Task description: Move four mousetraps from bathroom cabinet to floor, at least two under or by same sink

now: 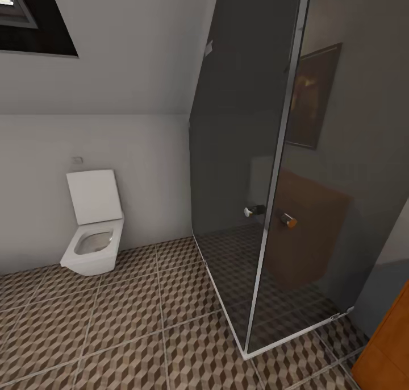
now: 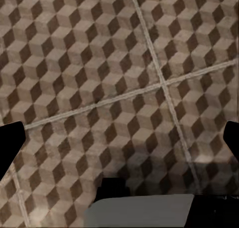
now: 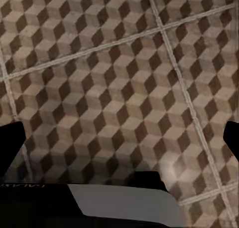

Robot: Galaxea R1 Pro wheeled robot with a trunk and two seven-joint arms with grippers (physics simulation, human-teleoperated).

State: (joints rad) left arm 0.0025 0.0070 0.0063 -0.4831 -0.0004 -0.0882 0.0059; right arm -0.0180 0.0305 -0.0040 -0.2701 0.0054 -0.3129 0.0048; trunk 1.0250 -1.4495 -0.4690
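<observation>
Both grippers wide, empty, over bathroom floor [image 1: 113,333]; turn toward cabinet [image 1: 386,344] beside shower glass [image 1: 250,151], clearing it.

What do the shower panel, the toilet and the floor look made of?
Shower panel: smoky dark glass, since it reflects and shows through, with a pale metal-looking frame. Toilet: glossy white, likely ceramic; the bowl looks greyish. Floor: square tiles with a printed cube pattern and pale grout, matte, probably ceramic.

The floor [image 1: 113,327] tiles carry brown, beige and white cubes with pale grout. The toilet [image 1: 94,231] is white, the shower glass [image 1: 238,151] smoky grey. An orange-brown cabinet [image 1: 386,350] edges the corner.
</observation>
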